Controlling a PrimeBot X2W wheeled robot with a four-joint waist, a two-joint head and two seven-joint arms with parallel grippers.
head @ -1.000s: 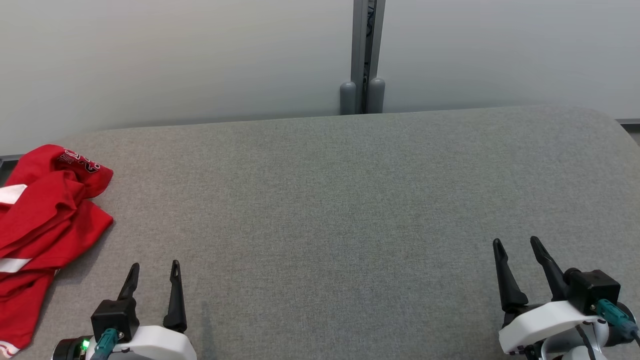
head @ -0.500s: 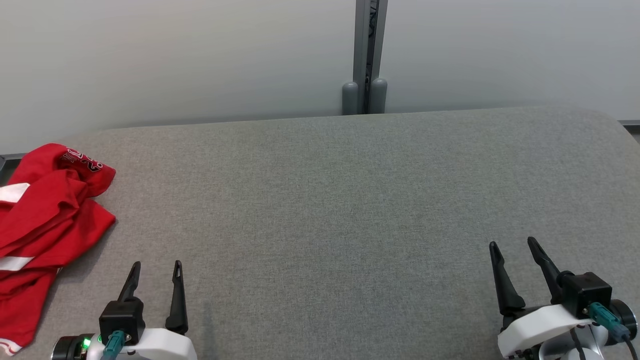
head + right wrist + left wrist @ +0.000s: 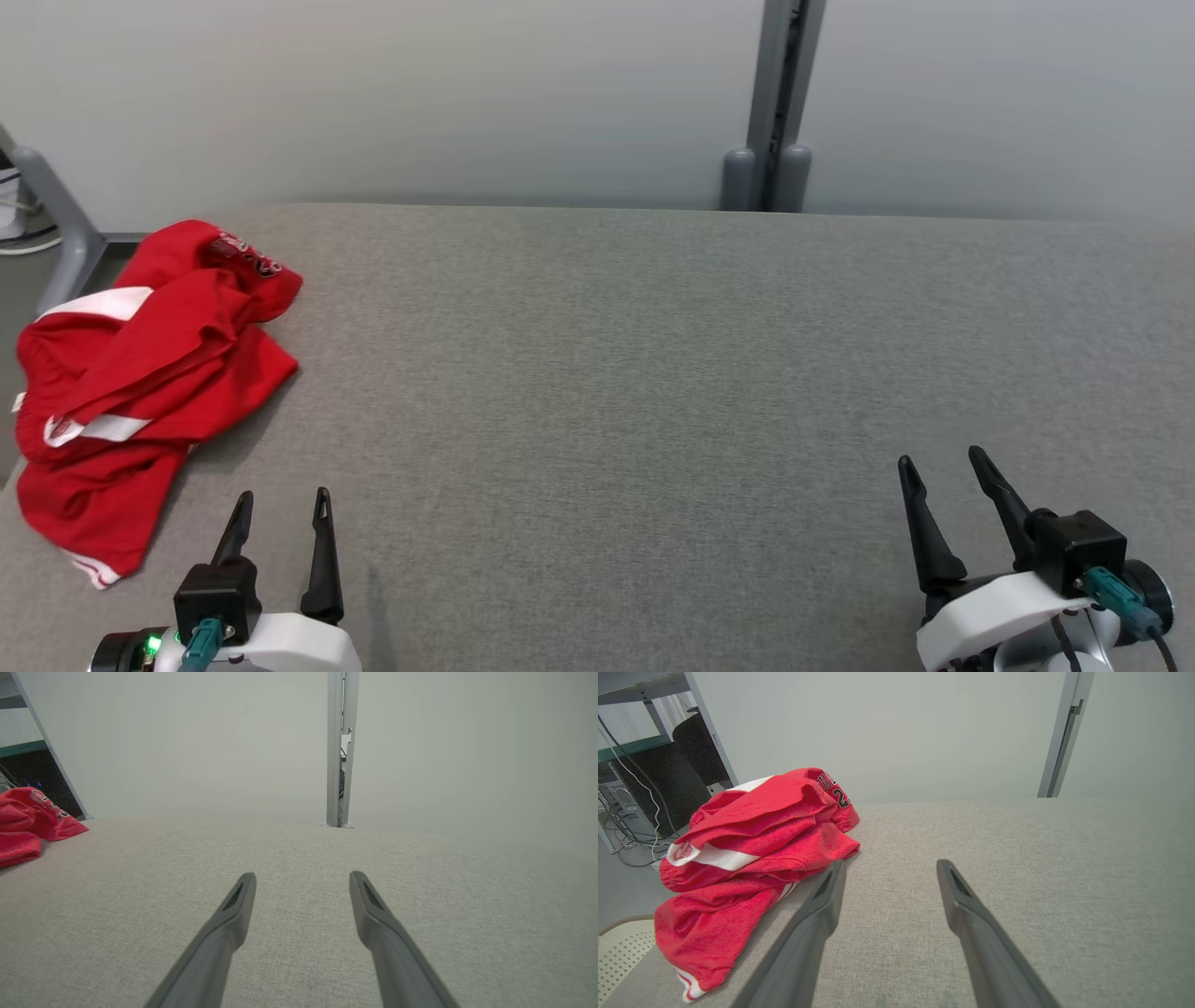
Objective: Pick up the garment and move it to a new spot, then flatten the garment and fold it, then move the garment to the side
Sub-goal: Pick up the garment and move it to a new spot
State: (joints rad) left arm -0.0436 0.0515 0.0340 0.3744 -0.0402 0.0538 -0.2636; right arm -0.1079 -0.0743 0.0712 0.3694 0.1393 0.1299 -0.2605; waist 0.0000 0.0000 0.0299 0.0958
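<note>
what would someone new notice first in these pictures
The crumpled red garment with white stripes jumps out first, heaped at the left edge of the wide grey fabric-covered surface. Next come the robot's dark-fingered hands at the near edge: the left hand close to the garment, the right hand far off, both open and empty.

Item: one grey fabric-covered surface (image 3: 653, 392), wide, woven texture, rounded far corners. On it: one red garment (image 3: 159, 373), crumpled in a heap, white stripes, dark lettering, at the left edge near the far corner
</note>
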